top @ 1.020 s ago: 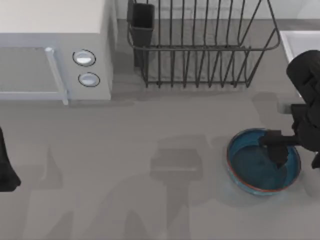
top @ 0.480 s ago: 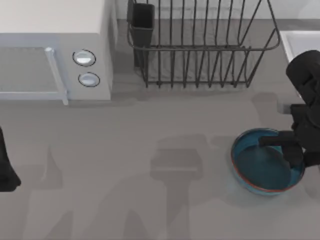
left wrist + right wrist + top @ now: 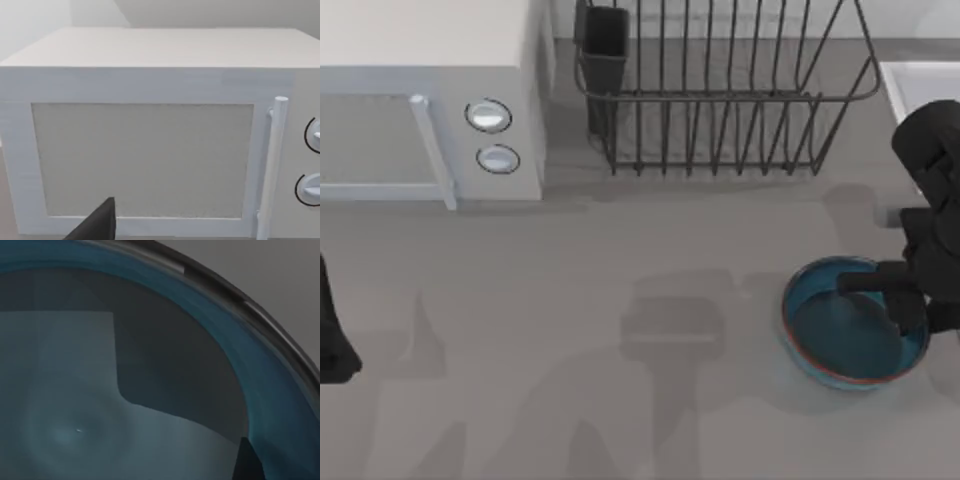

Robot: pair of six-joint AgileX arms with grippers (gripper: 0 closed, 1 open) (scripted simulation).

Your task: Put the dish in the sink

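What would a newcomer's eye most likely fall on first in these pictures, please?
Probably the blue dish near the table's right edge, with the right gripper reaching over its rim from the right. Behind it stand the black wire rack and, at the far right, a corner of the sink; the white microwave fills the back left.

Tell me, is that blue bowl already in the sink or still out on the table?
Out. The dish sits on the grey table near its right edge, with the right gripper over it; the sink lies farther back.

Right tool [image 3: 895, 300] low at right; left arm [image 3: 332, 335] far left.
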